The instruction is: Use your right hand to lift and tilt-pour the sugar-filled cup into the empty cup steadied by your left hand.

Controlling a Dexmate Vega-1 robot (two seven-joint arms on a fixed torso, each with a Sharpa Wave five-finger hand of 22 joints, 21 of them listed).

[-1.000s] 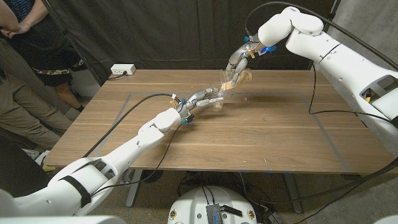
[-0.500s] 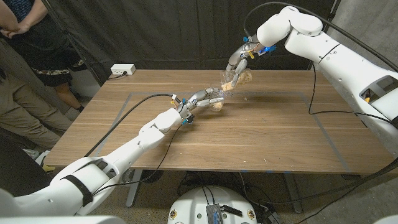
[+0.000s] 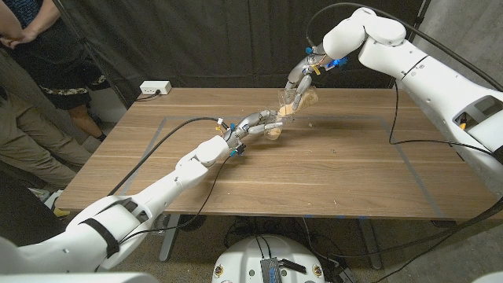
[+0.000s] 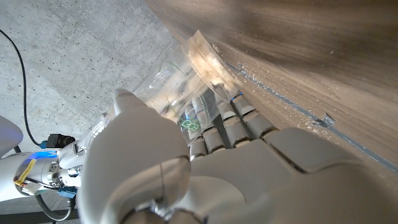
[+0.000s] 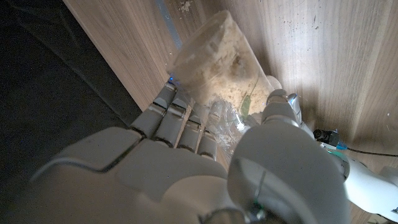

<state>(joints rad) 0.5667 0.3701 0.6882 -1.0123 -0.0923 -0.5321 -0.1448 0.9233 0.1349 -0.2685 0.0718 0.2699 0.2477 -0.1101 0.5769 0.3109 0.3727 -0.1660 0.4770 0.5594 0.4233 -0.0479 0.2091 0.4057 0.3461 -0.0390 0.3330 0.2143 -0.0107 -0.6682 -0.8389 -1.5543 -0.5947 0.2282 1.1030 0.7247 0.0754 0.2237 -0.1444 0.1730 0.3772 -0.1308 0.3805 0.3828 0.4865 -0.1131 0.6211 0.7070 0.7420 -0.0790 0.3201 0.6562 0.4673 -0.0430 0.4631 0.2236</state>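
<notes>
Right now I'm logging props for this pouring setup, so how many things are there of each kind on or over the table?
Clear plastic cups: 2, the sugar cup held tilted in the right hand, and the receiving cup held by the left hand.
White power strips: 1, at the table's far left edge.
Total: 3.

My two arms are glossy white rounded shells, with a black band around the left arm (image 3: 102,236) near its shoulder and a black cable (image 3: 157,149) running along it to the wrist. My left hand (image 3: 255,124) and right hand (image 3: 299,82) are pale grey with segmented silver-grey fingers (image 4: 239,118), and blue and yellow fittings sit at each wrist. On the right arm (image 3: 424,71), a black cable (image 3: 393,118) hangs from the forearm.
</notes>
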